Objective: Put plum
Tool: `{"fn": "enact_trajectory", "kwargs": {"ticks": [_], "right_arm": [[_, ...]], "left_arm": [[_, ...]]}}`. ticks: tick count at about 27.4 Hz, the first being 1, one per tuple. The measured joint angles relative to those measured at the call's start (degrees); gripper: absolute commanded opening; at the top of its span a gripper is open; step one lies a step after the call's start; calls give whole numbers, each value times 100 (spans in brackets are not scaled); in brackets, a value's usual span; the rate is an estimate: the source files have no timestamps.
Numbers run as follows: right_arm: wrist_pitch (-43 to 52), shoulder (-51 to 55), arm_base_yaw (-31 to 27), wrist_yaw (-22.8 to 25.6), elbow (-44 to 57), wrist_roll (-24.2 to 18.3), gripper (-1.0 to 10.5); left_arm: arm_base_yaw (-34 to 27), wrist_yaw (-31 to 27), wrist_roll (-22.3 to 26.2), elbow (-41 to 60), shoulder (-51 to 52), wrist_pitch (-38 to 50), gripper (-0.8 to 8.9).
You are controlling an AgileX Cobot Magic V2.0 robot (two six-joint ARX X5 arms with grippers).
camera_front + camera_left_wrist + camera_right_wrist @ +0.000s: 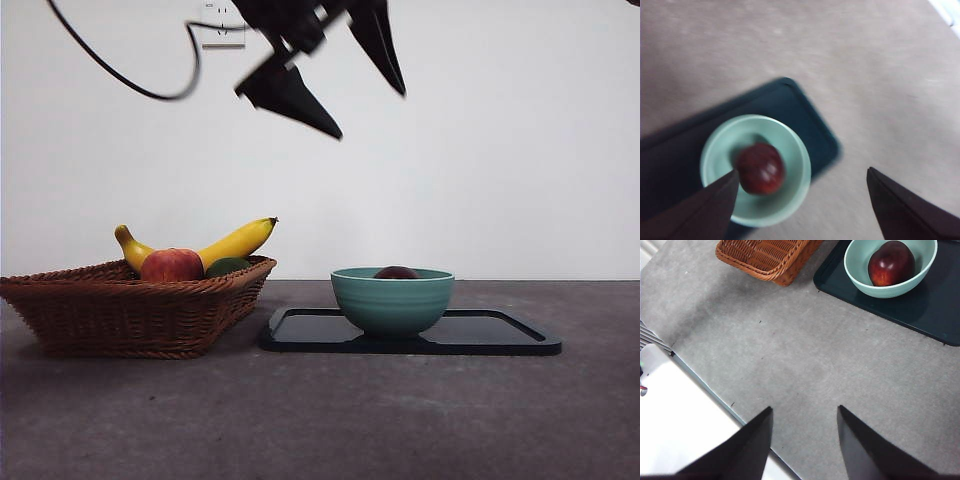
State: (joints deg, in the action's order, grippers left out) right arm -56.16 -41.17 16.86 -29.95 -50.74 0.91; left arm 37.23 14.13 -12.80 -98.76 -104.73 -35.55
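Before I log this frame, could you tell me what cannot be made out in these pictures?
- Front view: most of the plum, hidden by the bowl rim.
- Front view: a green fruit in the basket, mostly hidden behind its rim.
- Left wrist view: motion blur softens everything.
- Right wrist view: basket cut off by the edge.

Plum (397, 272) sat in the teal bowl (392, 300), only its dark top showing over the rim from table height. From my wrist cams it looked round, glossy, dark maroon-red with a brighter red patch (891, 263), resting on the bowl's floor roughly centred (760, 168), nothing touching it. Bowl stood on the black tray (500, 335), toward the tray's left half, right of centre on the table. Skin looked smooth and intact; my left cam's shot was blurred.
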Motion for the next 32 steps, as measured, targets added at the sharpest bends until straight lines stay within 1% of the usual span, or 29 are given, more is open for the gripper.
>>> {"fn": "enact_trajectory", "kwargs": {"ticks": [8,18,26,29,30,32], "right_arm": [[-2,0,0,2,0,2,206],[-2,0,0,2,0,2,206],[-2,0,0,4,0,2,206],[-2,0,0,4,0,2,206],[-2,0,0,4,0,2,206],[-2,0,0,4,0,2,206]], "left_arm": [[35,-249,4,-695,-1012,-85,401],[122,-507,48,-772,-1755,-111,401],[278,-540,131,-780,-2179,-7,400],[321,-750,136,-780,-2225,4,400],[330,-785,144,-780,-2232,2,397],[341,-798,177,-780,-2238,2,321]]}}
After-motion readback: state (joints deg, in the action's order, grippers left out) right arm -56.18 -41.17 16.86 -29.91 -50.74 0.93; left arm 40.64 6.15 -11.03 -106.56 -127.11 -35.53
